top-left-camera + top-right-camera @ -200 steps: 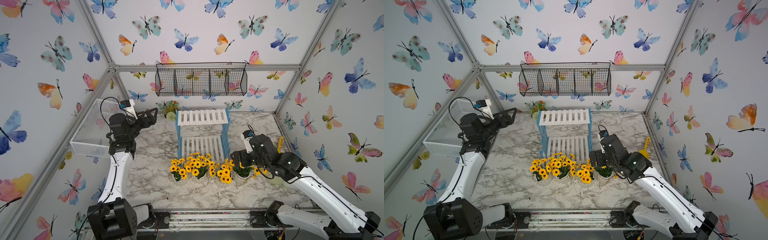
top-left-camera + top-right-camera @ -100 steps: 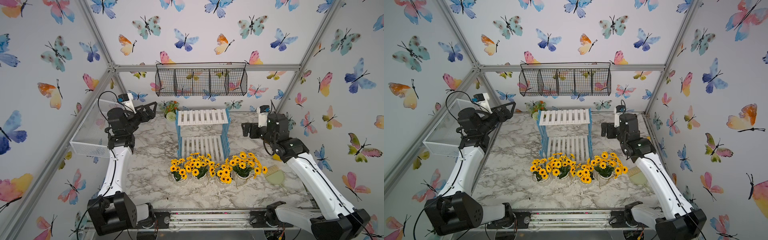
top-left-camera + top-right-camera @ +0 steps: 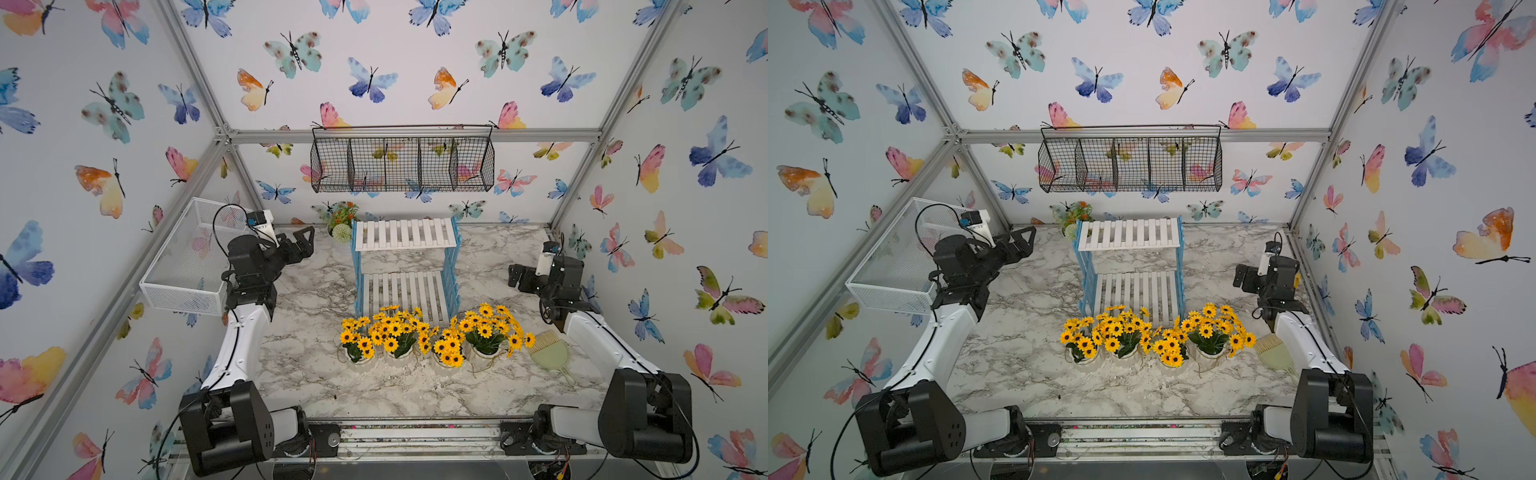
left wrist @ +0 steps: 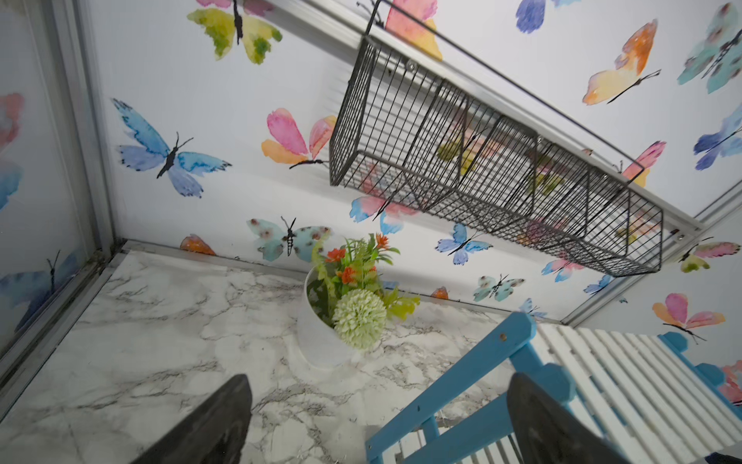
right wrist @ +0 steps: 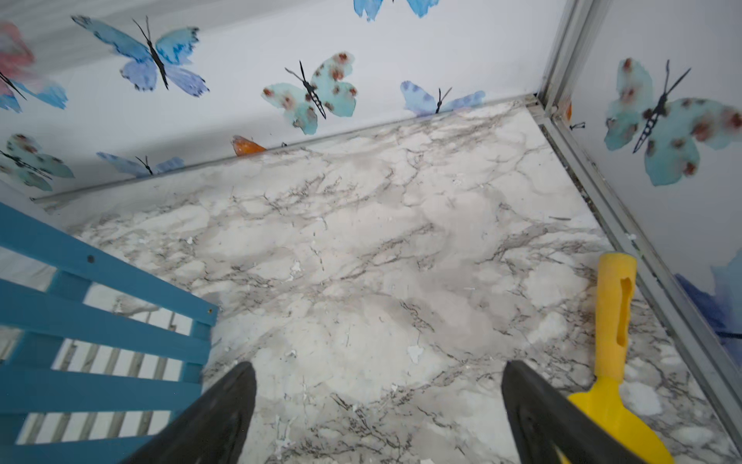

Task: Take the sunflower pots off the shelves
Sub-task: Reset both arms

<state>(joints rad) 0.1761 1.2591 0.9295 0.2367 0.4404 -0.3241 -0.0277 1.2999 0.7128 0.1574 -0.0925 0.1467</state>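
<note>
Several sunflower pots point(image 3: 484, 338) point(image 3: 1208, 336), white with yellow blooms, stand in a row on the marble table in front of the shelves point(image 3: 405, 235) point(image 3: 1129, 235). Both white slatted tiers are bare. My left gripper point(image 3: 305, 241) point(image 3: 1027, 237) hovers open to the left of the upper tier; in the left wrist view its open jaws point(image 4: 377, 381) frame the blue side frame point(image 4: 461, 369). My right gripper point(image 3: 514, 276) point(image 3: 1241, 276) hangs open near the right wall, to the right of the lower tier, with only marble between its fingers point(image 5: 377, 369).
A white pot with orange flowers point(image 3: 343, 226) point(image 4: 321, 333) stands behind the shelves' left side. A black wire basket point(image 3: 401, 164) hangs on the back wall, a white mesh basket point(image 3: 183, 266) on the left wall. A green brush point(image 3: 548, 353) and a yellow scoop point(image 5: 610, 321) lie at the right.
My right gripper has left the rightmost sunflower pot, sunk a little and drawn back to the right wall. The pot stays on the table. My left arm has sunk slightly.
</note>
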